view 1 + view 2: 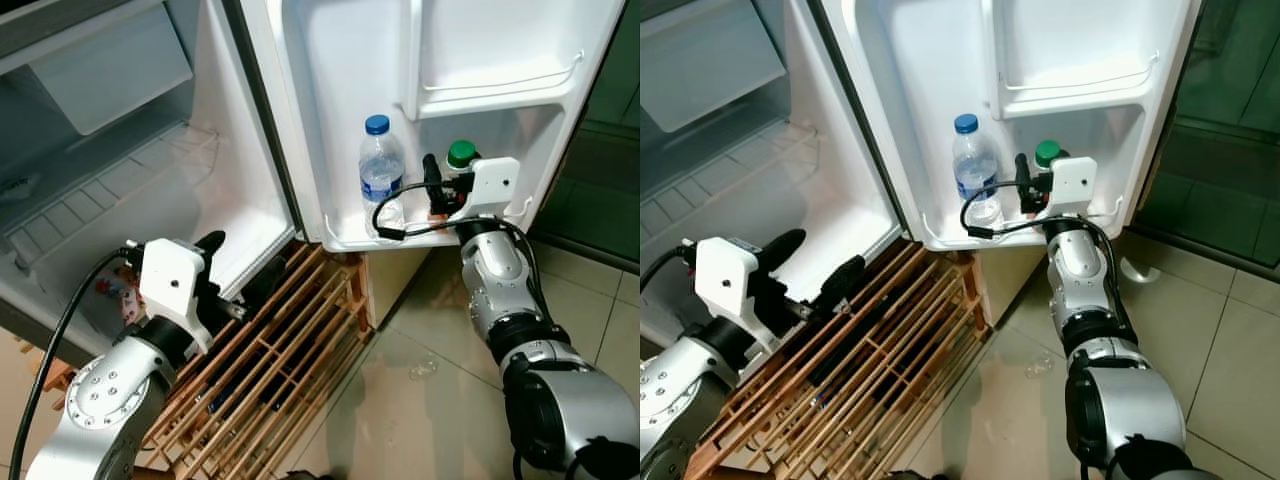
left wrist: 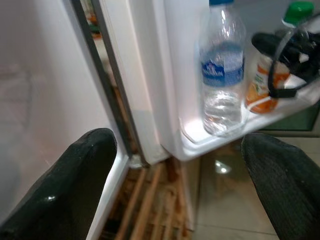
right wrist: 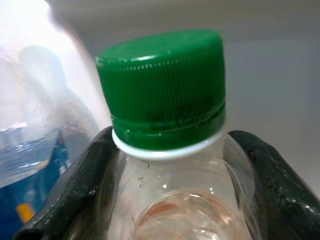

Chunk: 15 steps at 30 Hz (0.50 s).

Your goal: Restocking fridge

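Standing on the door shelf (image 1: 345,240): two bottles, water bottle (image 1: 381,175) and green-capped bottle (image 3: 170,150).

The right arm reaches forward and up, its silver segments stacked toward the wrist, a black cable looping from the white wrist housing. The right hand (image 1: 440,185) has its two black fingers (image 3: 85,185) pressed against either side of the green-capped bottle (image 3: 172,150), just under the cap. The left arm is bent low on the robot's left, and the left hand (image 1: 235,275) points forward with fingers (image 2: 65,185) spread wide, holding nothing.
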Available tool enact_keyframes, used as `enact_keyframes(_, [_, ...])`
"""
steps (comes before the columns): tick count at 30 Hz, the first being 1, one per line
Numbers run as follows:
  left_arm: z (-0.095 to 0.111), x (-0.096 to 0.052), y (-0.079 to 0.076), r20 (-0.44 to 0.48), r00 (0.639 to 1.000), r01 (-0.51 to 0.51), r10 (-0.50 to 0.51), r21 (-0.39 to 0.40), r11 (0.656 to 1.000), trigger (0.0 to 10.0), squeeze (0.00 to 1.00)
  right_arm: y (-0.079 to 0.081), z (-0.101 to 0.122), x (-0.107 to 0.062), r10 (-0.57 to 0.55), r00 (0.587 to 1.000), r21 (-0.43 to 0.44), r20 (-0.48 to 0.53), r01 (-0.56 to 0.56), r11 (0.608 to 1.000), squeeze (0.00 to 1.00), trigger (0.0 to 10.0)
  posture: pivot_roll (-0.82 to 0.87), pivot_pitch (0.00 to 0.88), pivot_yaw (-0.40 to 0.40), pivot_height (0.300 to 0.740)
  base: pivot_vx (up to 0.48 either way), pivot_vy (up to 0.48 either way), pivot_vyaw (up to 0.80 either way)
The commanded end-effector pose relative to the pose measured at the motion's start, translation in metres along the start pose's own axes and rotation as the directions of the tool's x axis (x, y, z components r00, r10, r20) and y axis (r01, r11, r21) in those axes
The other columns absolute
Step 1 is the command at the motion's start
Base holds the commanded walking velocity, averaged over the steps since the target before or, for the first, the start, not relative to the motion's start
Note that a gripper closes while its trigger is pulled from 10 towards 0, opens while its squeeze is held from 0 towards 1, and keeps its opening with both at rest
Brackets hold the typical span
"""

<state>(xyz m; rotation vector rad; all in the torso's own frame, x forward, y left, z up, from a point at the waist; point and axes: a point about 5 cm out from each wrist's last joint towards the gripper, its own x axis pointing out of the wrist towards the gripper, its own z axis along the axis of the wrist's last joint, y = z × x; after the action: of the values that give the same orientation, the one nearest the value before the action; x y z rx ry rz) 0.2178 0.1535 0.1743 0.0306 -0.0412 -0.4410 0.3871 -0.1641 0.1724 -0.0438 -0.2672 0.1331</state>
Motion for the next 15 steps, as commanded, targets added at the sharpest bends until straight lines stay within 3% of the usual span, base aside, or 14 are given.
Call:
enact_keyframes(1, [0.0,-0.002,-0.002,-0.009,1.0,-0.009,0.009,0.015,1.0,10.0,0.0,0.007,-0.028,-0.012,0.016,0.987,0.041,-0.16,-0.01,0.999,0.0,10.0,0.05,0.182,0.192,0.74,0.0,0.0,0.0])
enact_keyframes(5, [-0.002,0.001,-0.005,-0.014,1.0,-0.013,0.013,-0.003,1.0,10.0,0.0,0.008,-0.034,-0.013,0.025,0.977,0.04,-0.211,-0.017,0.999,0.0,10.0,0.03,0.189,0.175,0.74,0.0,0.0,0.0])
enact_keyframes(6, [-0.003,0.002,-0.007,-0.014,1.0,-0.013,0.013,-0.007,1.0,10.0,0.0,0.006,-0.035,-0.014,0.012,0.975,0.046,-0.223,-0.002,0.999,1.0,10.0,0.02,0.189,0.163,0.74,0.0,0.0,0.0])
enact_keyframes(11, [-0.005,0.006,-0.01,-0.008,1.0,-0.026,0.026,-0.021,0.999,10.0,0.0,0.004,-0.027,-0.008,0.015,0.979,0.039,-0.203,-0.008,0.999,1.0,10.0,0.0,0.182,0.129,0.74,0.0,0.0,0.0])
enact_keyframes(15, [-0.006,0.01,-0.015,0.014,0.999,-0.052,0.052,-0.035,0.998,10.0,0.0,0.001,-0.017,0.0,-0.025,0.982,0.116,-0.187,0.047,0.992,1.0,10.0,-0.03,0.169,0.094,0.74,0.0,0.0,0.0])
